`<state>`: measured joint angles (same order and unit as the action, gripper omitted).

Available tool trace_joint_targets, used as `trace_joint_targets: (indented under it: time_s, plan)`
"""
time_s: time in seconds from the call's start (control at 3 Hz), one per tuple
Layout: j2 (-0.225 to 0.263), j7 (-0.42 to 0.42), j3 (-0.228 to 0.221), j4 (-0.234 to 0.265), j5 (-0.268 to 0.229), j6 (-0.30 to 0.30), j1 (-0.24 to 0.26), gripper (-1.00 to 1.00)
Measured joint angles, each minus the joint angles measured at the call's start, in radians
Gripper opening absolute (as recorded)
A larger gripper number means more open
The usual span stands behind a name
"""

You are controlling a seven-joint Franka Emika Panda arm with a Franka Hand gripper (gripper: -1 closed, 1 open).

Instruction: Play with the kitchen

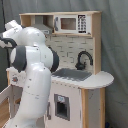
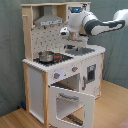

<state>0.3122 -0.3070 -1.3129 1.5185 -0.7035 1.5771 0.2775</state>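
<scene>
The kitchen [image 2: 60, 65] is seen standing on a wooden floor [image 2: 15, 120] in front of a grey curtain [image 2: 10, 50] in the second exterior view. Its oven door [image 2: 75, 102] is swung out and open below the hob [image 2: 60, 58], where a small pot [image 2: 46, 56] is set. A grey hood [image 2: 50, 20] is mounted above the hob. In the first exterior view, the faucet [image 1: 83, 59] is seen over the sink [image 1: 72, 75], and a microwave [image 1: 70, 23] is set in the upper shelf. The arm [image 2: 97, 25] is reached in from the second exterior view's right, and the hand [image 2: 70, 34] is held above the worktop, between hob and sink. Whether the hand is open or closed cannot be told.
</scene>
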Motion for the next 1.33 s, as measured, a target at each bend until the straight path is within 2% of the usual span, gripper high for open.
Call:
trace_joint_targets:
  time_s: [0.67,1.33]
  plan:
    - [0.134,0.0,0.014,-0.107,-0.099,-0.094,-0.109,1.0]
    - [0.268,0.0,0.037,-0.239,-0.2,-0.193,-0.246,1.0]
